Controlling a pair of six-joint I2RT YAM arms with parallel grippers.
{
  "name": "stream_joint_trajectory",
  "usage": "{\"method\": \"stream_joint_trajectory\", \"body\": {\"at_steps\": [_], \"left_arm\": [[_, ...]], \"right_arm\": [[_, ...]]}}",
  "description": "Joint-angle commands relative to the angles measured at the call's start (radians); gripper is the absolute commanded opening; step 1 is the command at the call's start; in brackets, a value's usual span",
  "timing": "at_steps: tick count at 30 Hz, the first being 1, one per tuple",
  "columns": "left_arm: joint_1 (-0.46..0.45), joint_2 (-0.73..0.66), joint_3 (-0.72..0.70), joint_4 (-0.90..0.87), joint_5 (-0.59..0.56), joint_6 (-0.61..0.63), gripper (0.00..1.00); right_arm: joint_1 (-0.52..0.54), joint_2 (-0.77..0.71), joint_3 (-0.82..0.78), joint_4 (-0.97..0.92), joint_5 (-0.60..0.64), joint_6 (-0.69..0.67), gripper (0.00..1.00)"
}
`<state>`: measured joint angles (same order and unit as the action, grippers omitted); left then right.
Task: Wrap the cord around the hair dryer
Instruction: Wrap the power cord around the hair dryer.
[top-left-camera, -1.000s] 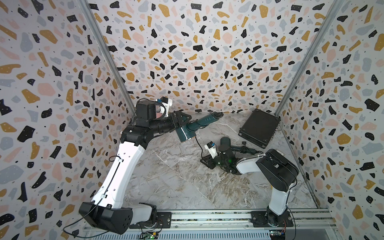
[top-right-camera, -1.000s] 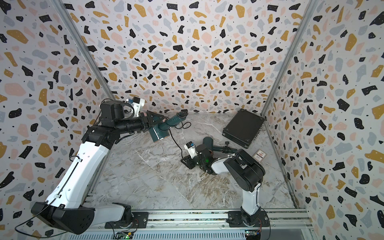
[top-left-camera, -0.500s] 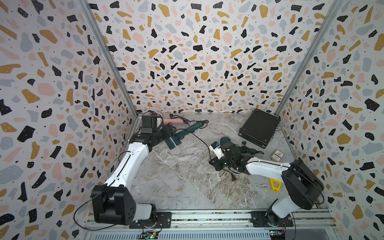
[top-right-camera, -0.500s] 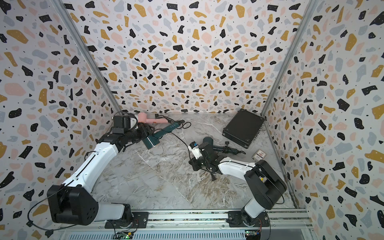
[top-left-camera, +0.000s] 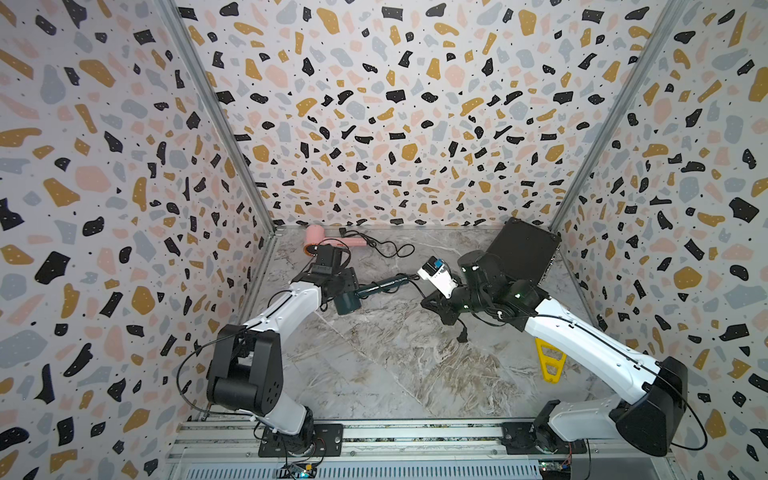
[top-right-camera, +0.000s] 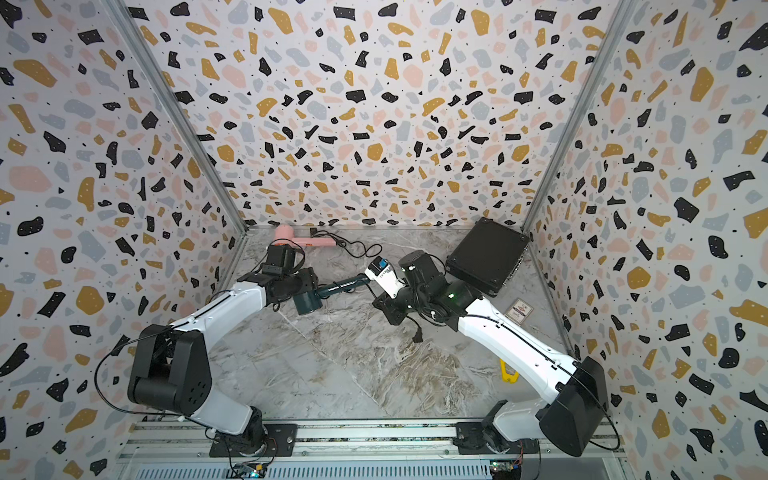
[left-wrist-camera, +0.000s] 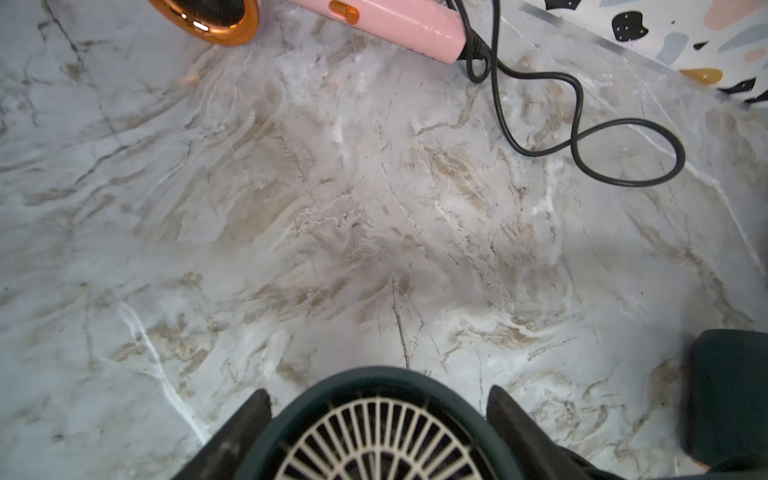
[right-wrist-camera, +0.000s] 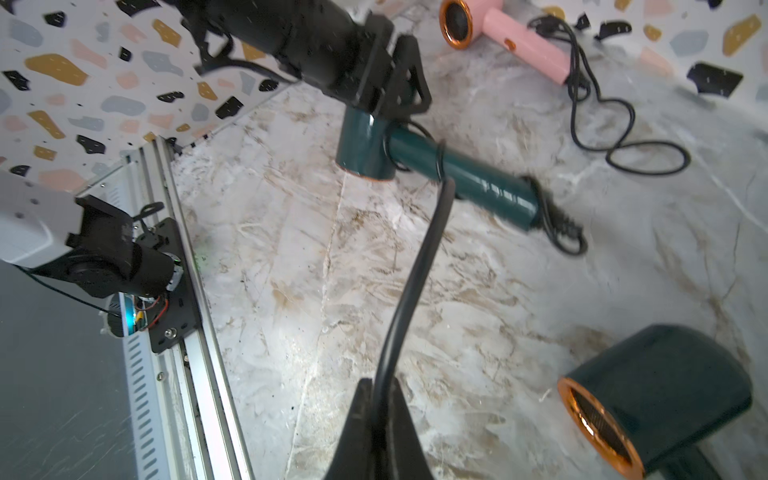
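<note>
Gripping the dark-green hair dryer (top-left-camera: 348, 302) by its barrel with the left hand (left-wrist-camera: 378, 395), fingers (left-wrist-camera: 249, 424) clamped on either side of the white rear grille. Holding the barrel mouth-down right at the marble desk (top-left-camera: 374, 374), too close to tell whether touching, with the handle pointing away from the left hand toward the right hand (right-wrist-camera: 380, 401). Pinching the dryer's black cord (right-wrist-camera: 415, 266) in that right hand, fingers pressed together on it. From the pinch, cord rising in a shallow curve to the handle, with turns looped around the handle and a small slack loop at its end. Just below the right hand: the plug (top-left-camera: 462, 336), hanging. Beyond the left hand, against the back wall: a pink hair dryer (top-left-camera: 318, 239) on its side, with its own loose cord (top-left-camera: 390, 249) curled next to it. Close beside the right hand, in the right wrist view: a second dark-green dryer (right-wrist-camera: 660, 390) with a copper rim. Behind the right hand: a black case (top-left-camera: 525, 249) at the back corner. Back along the arm from the right hand: a yellow plastic piece (top-left-camera: 549, 361) on the desk.
</note>
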<state>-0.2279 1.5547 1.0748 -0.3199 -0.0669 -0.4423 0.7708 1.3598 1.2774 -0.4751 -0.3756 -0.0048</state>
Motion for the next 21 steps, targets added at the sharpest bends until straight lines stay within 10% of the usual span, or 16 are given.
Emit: {"method": "stream_joint_trajectory", "body": {"at_steps": [1,21], "left_arm": [[-0.038,-0.025,0.053,-0.026,-0.1,0.116,0.0],[-0.21,0.033,0.075,-0.159,-0.092,0.299,0.0]], "right_arm": [[0.008,0.025,0.083,0.028,-0.023,-0.044,0.0],[-0.018,0.262,0.606,-0.164,0.177,-0.038,0.0]]}}
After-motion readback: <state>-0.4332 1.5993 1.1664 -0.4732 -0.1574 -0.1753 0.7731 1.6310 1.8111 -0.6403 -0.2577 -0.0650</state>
